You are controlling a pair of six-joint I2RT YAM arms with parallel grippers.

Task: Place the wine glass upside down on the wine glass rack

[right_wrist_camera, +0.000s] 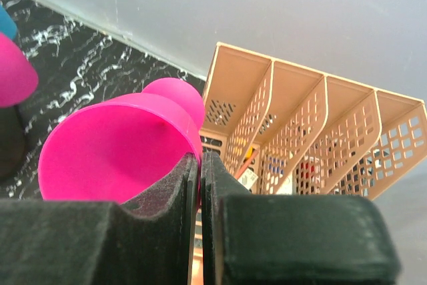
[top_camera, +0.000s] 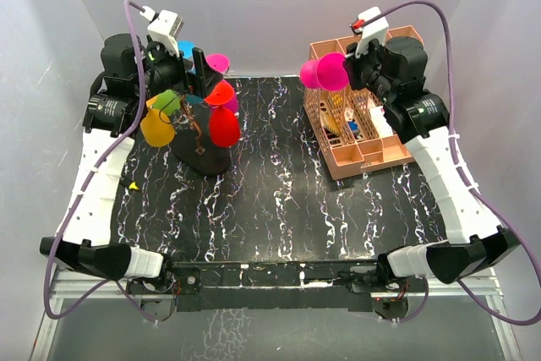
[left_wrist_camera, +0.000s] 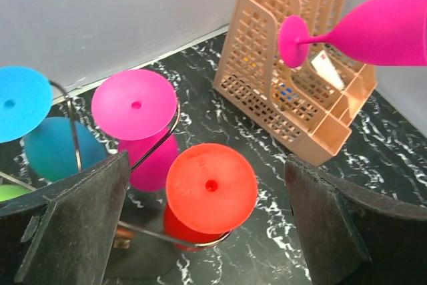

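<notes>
My right gripper (top_camera: 351,67) is shut on the rim of a pink wine glass (top_camera: 325,72), held on its side in the air beside the organizer; in the right wrist view its bowl wall (right_wrist_camera: 127,145) is pinched between my fingers. The wine glass rack (top_camera: 203,137), with a black disc base and wire arms, stands at the left and carries several glasses upside down: red (top_camera: 223,124), yellow (top_camera: 157,128), pink (top_camera: 218,62), blue. My left gripper (top_camera: 196,69) is open and empty above the rack.
A peach slotted desk organizer (top_camera: 359,116) with small items lies at the back right, under the held glass. Grey walls enclose the back and both sides. The black marbled table top (top_camera: 279,209) stretches between rack and organizer.
</notes>
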